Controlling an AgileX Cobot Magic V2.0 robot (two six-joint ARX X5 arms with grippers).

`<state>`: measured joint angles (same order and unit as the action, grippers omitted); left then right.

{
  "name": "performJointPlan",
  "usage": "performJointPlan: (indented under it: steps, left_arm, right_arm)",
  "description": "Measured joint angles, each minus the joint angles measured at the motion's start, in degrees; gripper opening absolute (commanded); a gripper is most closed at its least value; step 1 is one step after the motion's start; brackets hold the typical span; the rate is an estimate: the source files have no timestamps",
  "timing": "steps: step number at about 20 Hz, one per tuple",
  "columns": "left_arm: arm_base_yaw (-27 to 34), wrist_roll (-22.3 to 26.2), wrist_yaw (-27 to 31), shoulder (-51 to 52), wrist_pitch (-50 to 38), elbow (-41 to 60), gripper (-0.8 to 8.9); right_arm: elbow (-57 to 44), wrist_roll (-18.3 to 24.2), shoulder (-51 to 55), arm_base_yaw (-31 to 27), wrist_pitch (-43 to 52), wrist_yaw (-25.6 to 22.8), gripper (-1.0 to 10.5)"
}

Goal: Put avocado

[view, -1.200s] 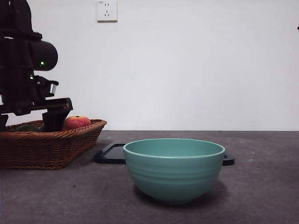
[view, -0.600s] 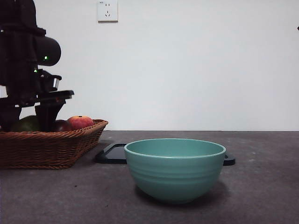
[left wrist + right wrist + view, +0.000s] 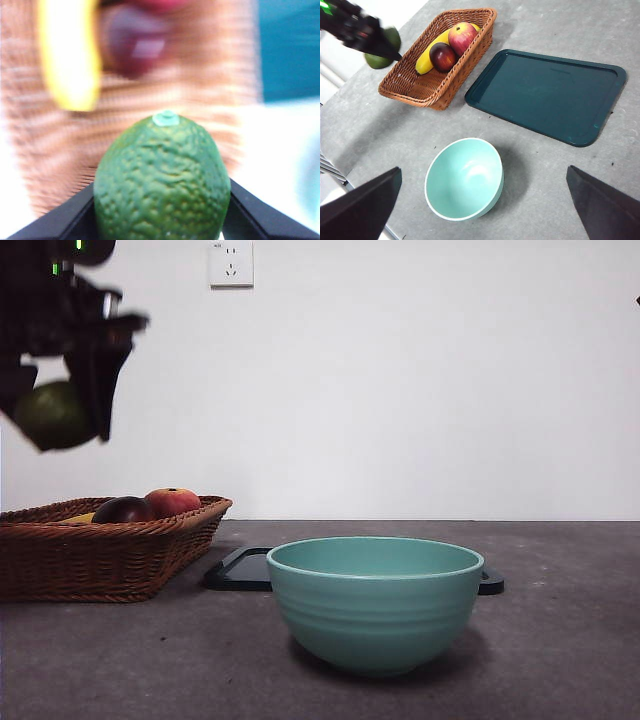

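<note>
Green avocado (image 3: pixel 162 182) in raised left hand (image 3: pixel 60 405)

bowl (image 3: pixel 374 602) front-centre | tray (image 3: pixel 547 95) flat behind it | basket (image 3: pixel 100 550) left | right tabletop (image 3: pixel 570 640) open

Avocado (image 3: pixel 162 182): pebbled, matt green skin, pale smooth stem nub, pressed between the matt black, plastic-looking fingers (image 3: pixel 60 222) of the left gripper (image 3: pixel 162 220). Basket (image 3: pixel 415 85): woven brown wicker, ribbed and rough. Bowl (image 3: pixel 375 600): smooth teal, soft sheen, faint ridges round the outside. Tray (image 3: pixel 550 95): dark, smooth, plastic-looking, slight gloss. Table (image 3: pixel 560 640): grey, matt, finely speckled. Plum (image 3: pixel 442 56): dark, glossy skin.
</note>
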<state>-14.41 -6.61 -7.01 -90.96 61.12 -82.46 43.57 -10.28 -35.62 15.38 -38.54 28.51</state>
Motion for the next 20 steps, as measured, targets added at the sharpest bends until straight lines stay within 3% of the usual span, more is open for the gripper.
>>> performJointPlan:
  steps: [4,8,14,20]
  left_arm:
    - [-6.9,-0.3,-5.0,4.6,0.2,-0.1,2.66]
    - [-17.4,-0.4,-5.2,4.9,2.0,-0.1,2.66]
    - [-31.9,-2.8,-5.2,4.7,-5.0,-0.1,2.66]
    - [-37.4,-3.4,-2.6,-2.3,-7.6,-0.1,2.66]
  right_arm:
    - [0.0,0.0,0.0,0.0,0.0,0.0,6.0]
    - [0.0,0.0,0.0,0.0,0.0,0.0,6.0]
    - [0.0,0.0,1.3,0.0,-1.5,0.0,6.0]
    - [0.0,-0.6,5.1,0.0,-5.5,1.9,6.0]
